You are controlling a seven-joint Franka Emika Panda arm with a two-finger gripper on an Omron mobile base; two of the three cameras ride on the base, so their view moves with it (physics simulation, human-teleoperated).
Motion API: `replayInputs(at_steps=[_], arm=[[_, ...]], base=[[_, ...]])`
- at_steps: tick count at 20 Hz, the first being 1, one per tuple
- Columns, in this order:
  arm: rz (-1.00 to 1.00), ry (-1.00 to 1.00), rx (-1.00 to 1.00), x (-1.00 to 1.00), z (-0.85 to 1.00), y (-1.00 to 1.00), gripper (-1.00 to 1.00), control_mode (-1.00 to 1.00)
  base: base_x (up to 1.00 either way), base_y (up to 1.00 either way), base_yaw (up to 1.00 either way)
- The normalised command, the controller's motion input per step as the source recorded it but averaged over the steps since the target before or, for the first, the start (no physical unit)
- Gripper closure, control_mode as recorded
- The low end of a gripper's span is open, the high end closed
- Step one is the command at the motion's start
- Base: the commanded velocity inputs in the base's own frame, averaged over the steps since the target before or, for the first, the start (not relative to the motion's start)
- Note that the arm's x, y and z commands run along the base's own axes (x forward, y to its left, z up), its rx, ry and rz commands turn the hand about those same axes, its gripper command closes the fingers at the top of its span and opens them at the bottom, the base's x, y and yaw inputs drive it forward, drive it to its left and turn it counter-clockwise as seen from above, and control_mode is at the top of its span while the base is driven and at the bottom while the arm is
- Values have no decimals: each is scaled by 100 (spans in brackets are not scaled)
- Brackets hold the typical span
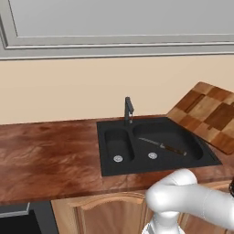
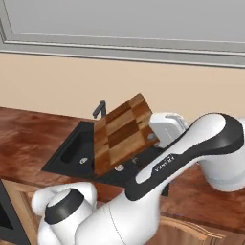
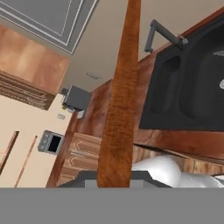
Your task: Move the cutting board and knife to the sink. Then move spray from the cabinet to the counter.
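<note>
Cutting board (image 2: pixel 122 134), stiff and heavy-looking, mid-frame above sink (image 1: pixel 114 162), gripper (image 2: pixel 157 139) clamped on its edge, likely to pivot.

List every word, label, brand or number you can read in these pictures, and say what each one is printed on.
"FRANKA": small white lettering on the dark band of the robot arm, read in the right base view; the letters are small, so the reading is only fairly sure.
No lettering can be made out on the cutting board, the sink, the knife or the counter.
</note>
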Motion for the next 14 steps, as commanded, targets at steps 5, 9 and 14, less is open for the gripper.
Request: replayInputs(at_steps=[5,9,14], arm=[[8,0,8,46,-26,-29,100,-100],[0,3,-1,25,-2,1,100,-100],[-5,1,-12,10,-5,6,100,-100]], base=[[0,0,0],[0,0,0],[0,0,0]])
